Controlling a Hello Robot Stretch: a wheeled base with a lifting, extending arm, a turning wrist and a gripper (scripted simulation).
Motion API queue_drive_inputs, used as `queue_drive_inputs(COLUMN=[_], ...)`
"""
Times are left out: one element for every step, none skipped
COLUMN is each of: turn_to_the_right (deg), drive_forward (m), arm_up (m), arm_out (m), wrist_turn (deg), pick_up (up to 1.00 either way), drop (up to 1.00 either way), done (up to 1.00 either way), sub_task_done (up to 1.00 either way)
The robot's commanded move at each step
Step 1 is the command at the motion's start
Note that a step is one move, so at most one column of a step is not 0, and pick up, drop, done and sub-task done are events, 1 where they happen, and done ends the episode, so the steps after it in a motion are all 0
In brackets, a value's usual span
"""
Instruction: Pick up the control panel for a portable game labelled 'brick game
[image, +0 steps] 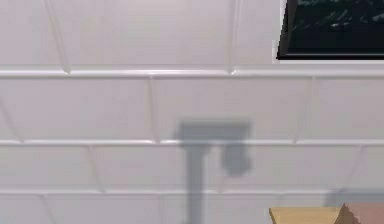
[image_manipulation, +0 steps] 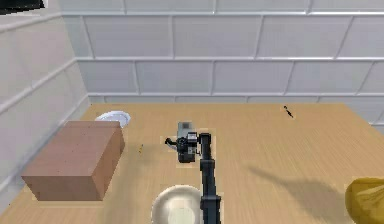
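Meeting white panelled walls (image_manipulation: 200, 45), a wooden tabletop (image_manipulation: 280, 145) underlies the jaws.

My fingers (image_manipulation: 172, 145) overlap a grey object (image_manipulation: 185, 131) on the counter (image_manipulation: 260, 150); whether I hold anything cannot be told. Bowl (image_manipulation: 180, 208): cut off by the bottom edge. Yellow object (image_manipulation: 366, 198): cut off by the right edge. Dark speck (image_manipulation: 288, 111): too small to identify.

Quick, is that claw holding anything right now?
Gripper: cannot be told whether it holds anything; a small grey thing is at its far end.
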Motion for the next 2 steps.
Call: queue_drive_inputs(turn_to_the_right=[0.0, 0.0], drive_forward=[0.00, 0.00], arm_up=[0.10, 0.00], arm_out=[0.00, 0.00], wrist_turn=[0.0, 0.0], pick_up=[0.00, 0.00], drop=[0.00, 0.00], done=[0.00, 1.00], sub_task_done=[0.00, 0.00])
